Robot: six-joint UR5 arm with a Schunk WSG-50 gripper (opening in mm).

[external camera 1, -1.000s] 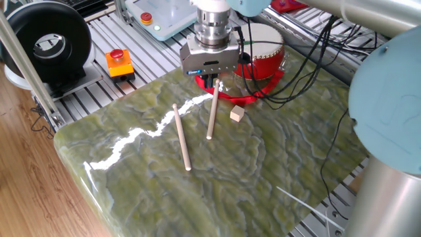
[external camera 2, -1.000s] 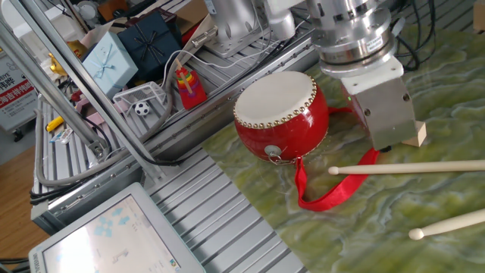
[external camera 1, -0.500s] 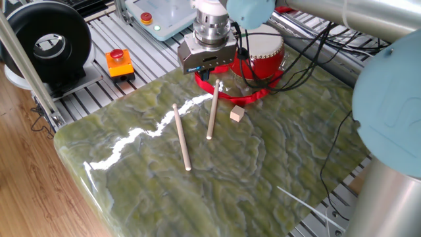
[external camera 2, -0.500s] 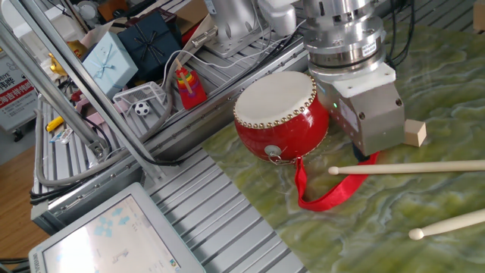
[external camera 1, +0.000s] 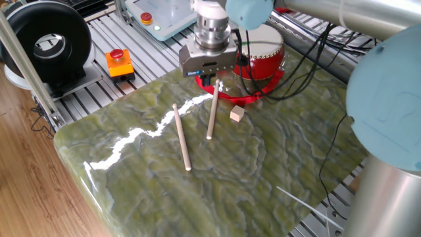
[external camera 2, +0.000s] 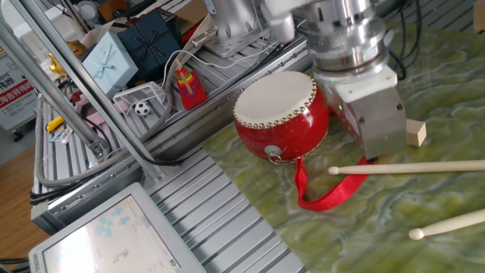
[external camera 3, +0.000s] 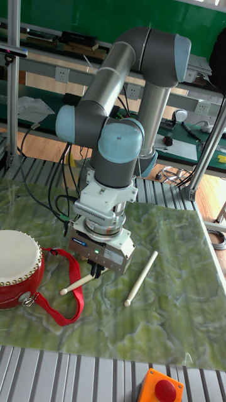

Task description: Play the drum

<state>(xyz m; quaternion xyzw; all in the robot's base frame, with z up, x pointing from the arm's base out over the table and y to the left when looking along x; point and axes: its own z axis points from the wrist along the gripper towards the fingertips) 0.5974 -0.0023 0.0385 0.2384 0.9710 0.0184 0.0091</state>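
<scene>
Drum (external camera 2: pixel 282 112) upright, skin upward, beside fingers (external camera 3: pixel 96 271) whose opening I cannot tell.

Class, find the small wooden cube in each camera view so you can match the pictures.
One fixed view: wooden cube at centre, right of the two drumsticks.
The other fixed view: at the right edge, beside the pincer body.
Tall fixed view: not visible.
Shared landmark: the red drum.

Drum (external camera 2: pixel 282 114): glossy red body, matt cream skin; 2 wooden sticks (external camera 1: pixel 212 110); marbled green tabletop (external camera 1: pixel 197 178).
</scene>
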